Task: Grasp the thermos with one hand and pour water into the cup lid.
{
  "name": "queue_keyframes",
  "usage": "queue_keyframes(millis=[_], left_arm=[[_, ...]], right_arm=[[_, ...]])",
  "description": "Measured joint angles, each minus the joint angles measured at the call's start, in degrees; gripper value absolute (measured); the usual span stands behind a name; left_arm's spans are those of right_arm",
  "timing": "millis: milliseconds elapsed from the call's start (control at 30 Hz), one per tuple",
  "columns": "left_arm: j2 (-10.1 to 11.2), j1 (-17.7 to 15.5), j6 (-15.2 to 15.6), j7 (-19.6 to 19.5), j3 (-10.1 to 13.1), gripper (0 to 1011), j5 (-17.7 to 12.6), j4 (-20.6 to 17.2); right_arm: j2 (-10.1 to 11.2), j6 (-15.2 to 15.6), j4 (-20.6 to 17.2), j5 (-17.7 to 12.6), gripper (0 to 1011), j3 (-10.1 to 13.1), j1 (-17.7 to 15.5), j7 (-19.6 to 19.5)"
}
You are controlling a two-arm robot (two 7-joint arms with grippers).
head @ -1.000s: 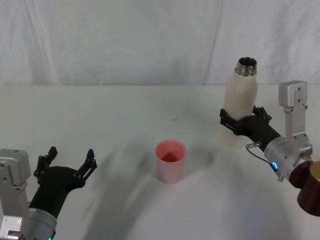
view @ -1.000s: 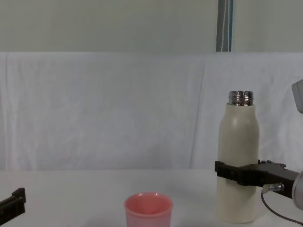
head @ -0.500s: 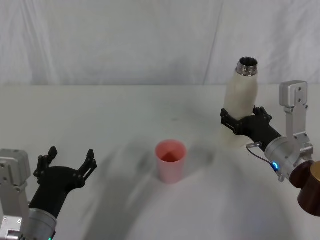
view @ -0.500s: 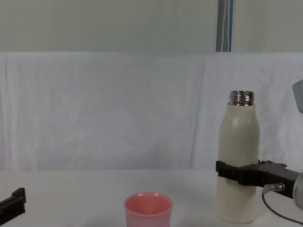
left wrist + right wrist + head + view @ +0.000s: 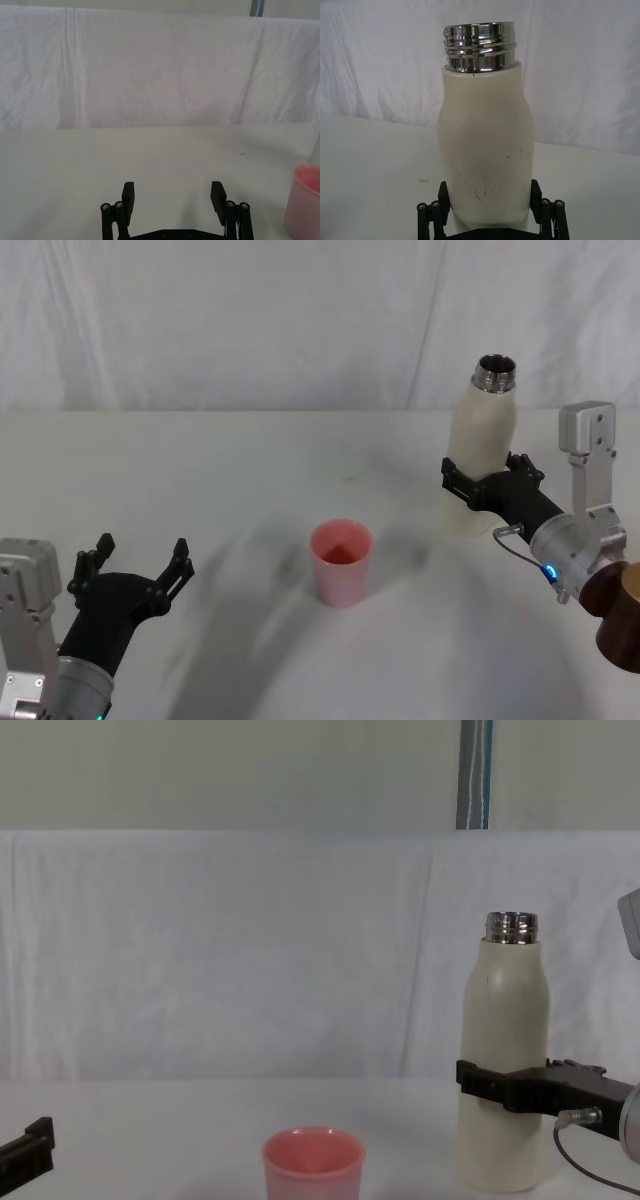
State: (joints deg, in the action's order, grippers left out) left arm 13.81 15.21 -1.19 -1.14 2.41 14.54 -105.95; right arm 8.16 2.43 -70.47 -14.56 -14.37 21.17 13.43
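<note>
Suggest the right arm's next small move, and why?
Probably lift the thermos and carry it left toward the cup lid. The right gripper clamps its lower body, it stands upright on the table, and the cup sits apart to its left.

A white table point(image 5: 200, 480) carries the cup lid point(image 5: 341, 562) near its middle. The thermos point(image 5: 481, 450) stands upright on it, well apart from the cup lid, to the right and farther back.

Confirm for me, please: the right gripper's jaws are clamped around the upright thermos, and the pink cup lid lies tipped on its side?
Not quite: the cup lid stands upright, mouth up, as the head view shows. The right gripper does clamp the upright thermos.
</note>
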Motion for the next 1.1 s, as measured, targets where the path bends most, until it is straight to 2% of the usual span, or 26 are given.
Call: queue_keyframes(millis=[633, 1100], left_arm=[[0.00, 0.00, 0.00, 0.00, 0.00, 1001, 0.00, 0.00], [0.00, 0.00, 0.00, 0.00, 0.00, 1001, 0.00, 0.00]], right_arm=[[0.00, 0.00, -0.01, -0.05, 956, 0.00, 0.01, 0.05], [1.97, 0.38, -6.00, -0.44, 956, 1.08, -1.01, 0.73]])
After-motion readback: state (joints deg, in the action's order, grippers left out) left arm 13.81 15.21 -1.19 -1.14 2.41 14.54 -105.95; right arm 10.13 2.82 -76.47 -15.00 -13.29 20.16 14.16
